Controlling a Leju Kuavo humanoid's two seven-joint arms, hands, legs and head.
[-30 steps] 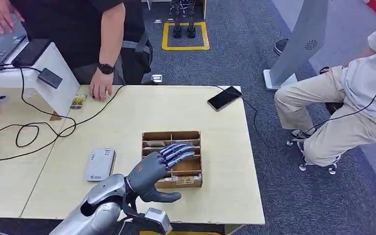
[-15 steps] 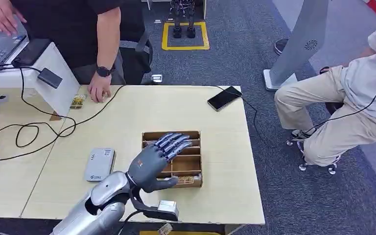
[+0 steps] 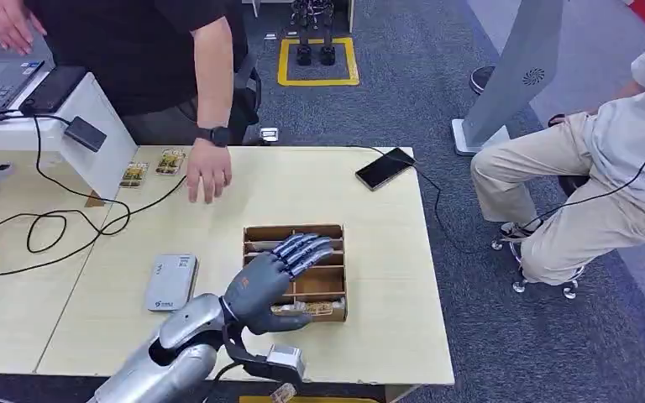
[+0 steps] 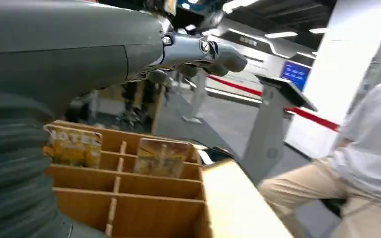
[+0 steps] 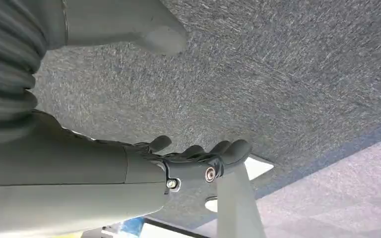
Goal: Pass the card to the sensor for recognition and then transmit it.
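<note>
Head view: the left hand (image 3: 273,281) hovers over the wooden box (image 3: 332,262) at lower centre of the frame, fingers (image 3: 306,248) stretched forward and apart, thumb reaching toward the front row; it grasps nothing. A card (image 3: 317,308) lies in the box's nearest compartment, just beside the thumb tip. The box sits well in from the table (image 3: 386,277) edges, with bare tabletop to its right and behind it. A grey sensor (image 3: 170,281) lies to the left of the box, near the forearm. At upper left a person's hand (image 3: 208,177) hangs above the table, with two more cards (image 3: 152,168) near the white stand. A phone (image 3: 385,168) rests near the far right edge.

Left wrist view: the box's dividers stand open, and two cards lean upright in the second row from the far side, one (image 4: 73,145) beside the other (image 4: 161,156). The fingers (image 4: 213,51) extend above the box without touching it.

Right wrist view: the right hand (image 5: 193,161) hangs over grey carpet, fingers loosely extended, holding nothing.

Since a second ago the left hand has drawn back slightly toward the front of the box, and the person's hand has moved right, leaving a second card uncovered.
</note>
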